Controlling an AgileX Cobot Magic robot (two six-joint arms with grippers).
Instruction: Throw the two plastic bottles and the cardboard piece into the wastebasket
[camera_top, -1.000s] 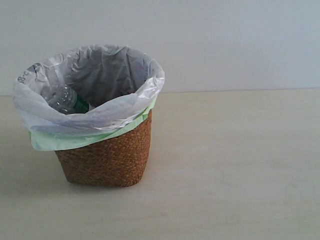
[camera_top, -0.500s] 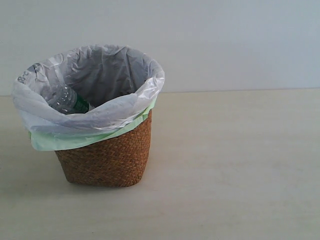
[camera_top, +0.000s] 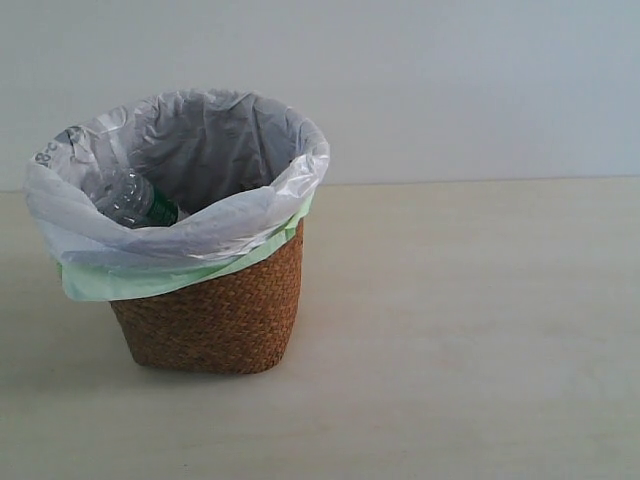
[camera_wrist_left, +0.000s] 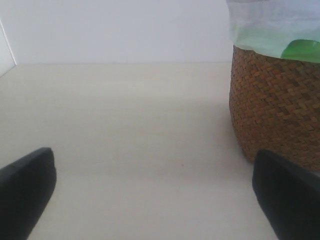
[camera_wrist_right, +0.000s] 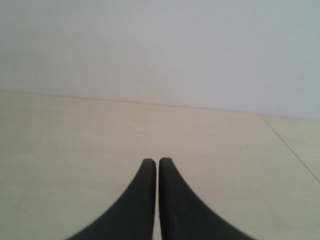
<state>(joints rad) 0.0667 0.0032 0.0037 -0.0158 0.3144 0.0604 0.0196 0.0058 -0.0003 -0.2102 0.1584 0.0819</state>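
Observation:
The brown wicker wastebasket (camera_top: 215, 315) stands at the left of the exterior view, lined with a white-grey bag over a pale green one. A clear plastic bottle (camera_top: 128, 198) with a green label lies inside it against the left wall. The other bottle and the cardboard piece are hidden or out of view. Neither arm shows in the exterior view. In the left wrist view my left gripper (camera_wrist_left: 160, 187) is open wide over bare table, with the wastebasket (camera_wrist_left: 277, 110) just beside one finger. My right gripper (camera_wrist_right: 157, 162) is shut, with nothing between its fingers, over bare table.
The pale wooden table (camera_top: 470, 330) stretches to the right of the basket and a plain light wall stands behind it. A table edge or seam (camera_wrist_right: 292, 150) runs beside the right gripper.

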